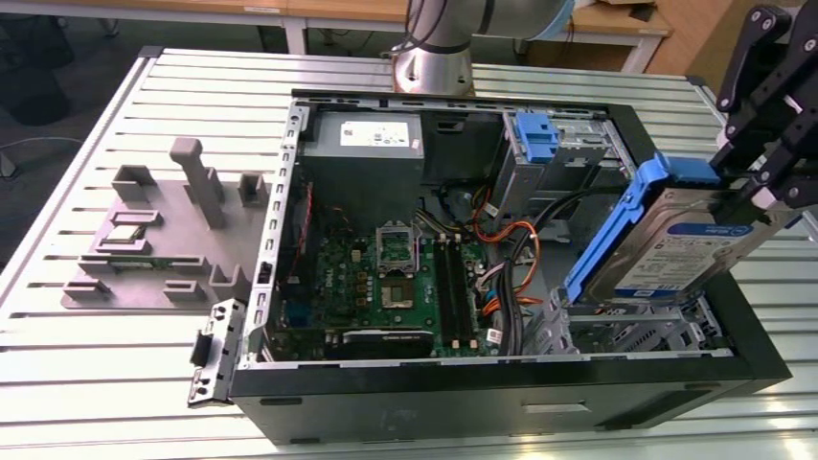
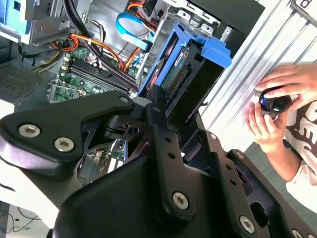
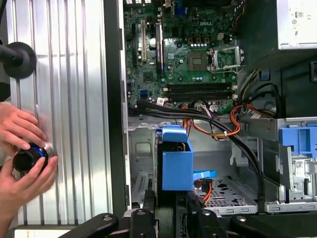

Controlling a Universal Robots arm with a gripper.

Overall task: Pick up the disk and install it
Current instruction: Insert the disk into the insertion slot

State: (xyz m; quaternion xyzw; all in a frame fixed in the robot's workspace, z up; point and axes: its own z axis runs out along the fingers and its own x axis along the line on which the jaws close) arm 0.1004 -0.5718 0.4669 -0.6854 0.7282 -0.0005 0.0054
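Observation:
The disk (image 1: 677,244), a silver drive with a white-and-blue label in a bright blue carrier, hangs tilted above the drive bay (image 1: 626,331) at the front corner of the open computer case, on the exterior view's right. My gripper (image 1: 754,196) is shut on its upper end, black fingers on either side. In the first wrist view the disk (image 3: 176,158) is seen end-on between the fingers (image 3: 143,201), over the metal bay floor. In the second wrist view the blue carrier (image 2: 190,74) juts out past the black gripper linkage (image 2: 158,114).
The case (image 1: 511,383) holds a green motherboard (image 1: 383,268), orange and black cables (image 1: 511,249), a grey power-supply box (image 1: 364,139) and an upright blue bracket (image 1: 534,134). A grey fixture (image 1: 153,249) lies on the slatted table. A person's hands (image 3: 25,148) hold a dark knob beside the case.

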